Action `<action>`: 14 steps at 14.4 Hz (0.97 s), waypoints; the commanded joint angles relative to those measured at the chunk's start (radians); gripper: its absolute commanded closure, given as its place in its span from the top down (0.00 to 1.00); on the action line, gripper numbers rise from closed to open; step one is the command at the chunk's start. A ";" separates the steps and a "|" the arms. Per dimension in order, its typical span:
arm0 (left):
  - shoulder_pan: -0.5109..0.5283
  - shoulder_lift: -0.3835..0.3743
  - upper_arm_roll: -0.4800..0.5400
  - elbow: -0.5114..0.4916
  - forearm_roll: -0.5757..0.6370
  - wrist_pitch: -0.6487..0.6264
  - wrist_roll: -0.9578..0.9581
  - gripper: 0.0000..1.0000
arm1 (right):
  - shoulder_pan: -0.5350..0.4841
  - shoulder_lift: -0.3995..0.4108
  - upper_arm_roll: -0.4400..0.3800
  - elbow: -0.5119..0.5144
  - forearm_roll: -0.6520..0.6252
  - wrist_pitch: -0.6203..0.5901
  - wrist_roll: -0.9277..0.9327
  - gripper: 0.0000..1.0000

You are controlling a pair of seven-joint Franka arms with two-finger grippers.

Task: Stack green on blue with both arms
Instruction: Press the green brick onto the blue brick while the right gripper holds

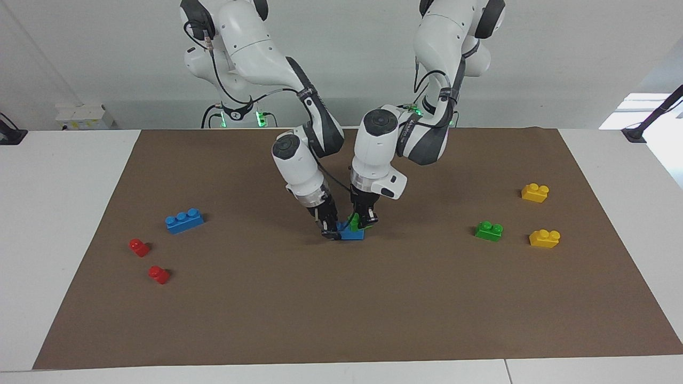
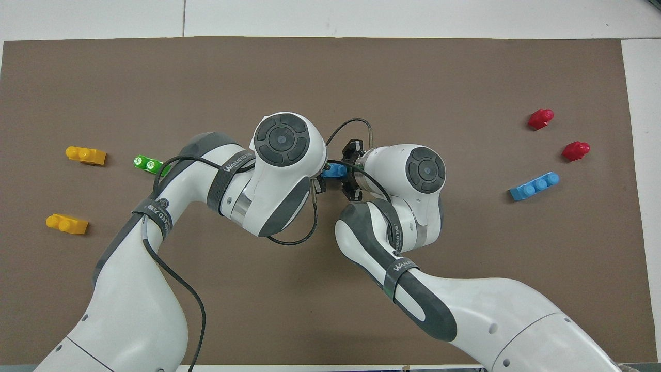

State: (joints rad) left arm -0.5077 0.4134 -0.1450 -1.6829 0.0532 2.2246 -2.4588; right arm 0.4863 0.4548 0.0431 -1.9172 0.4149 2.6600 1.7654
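Observation:
A blue brick [image 1: 353, 234] lies on the brown mat [image 1: 341, 320] near the table's middle. My right gripper [image 1: 332, 231] is shut on its end toward the right arm's end of the table. My left gripper [image 1: 364, 219] is shut on a green brick [image 1: 353, 221] and holds it just above that blue brick. In the overhead view only a bit of the blue brick [image 2: 333, 170] shows beside the right gripper [image 2: 351, 171]; the left arm's wrist hides the left gripper and its green brick.
A second blue brick [image 1: 184, 220] and two red bricks [image 1: 139, 247] [image 1: 158, 274] lie toward the right arm's end. A second green brick [image 1: 489, 230] and two yellow bricks [image 1: 535, 192] [image 1: 544, 238] lie toward the left arm's end.

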 commanded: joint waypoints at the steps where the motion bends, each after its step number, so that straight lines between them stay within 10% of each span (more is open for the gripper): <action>1: -0.025 -0.007 0.008 -0.023 0.022 0.029 -0.037 0.00 | 0.003 0.021 -0.003 -0.029 0.028 0.037 -0.003 0.00; 14: -0.032 -0.025 0.008 -0.118 0.025 0.062 0.067 0.00 | -0.003 0.021 -0.002 -0.031 0.028 0.037 -0.007 0.00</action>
State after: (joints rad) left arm -0.5312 0.3989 -0.1467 -1.7351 0.0606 2.2915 -2.4021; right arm 0.4864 0.4546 0.0432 -1.9182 0.4157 2.6610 1.7654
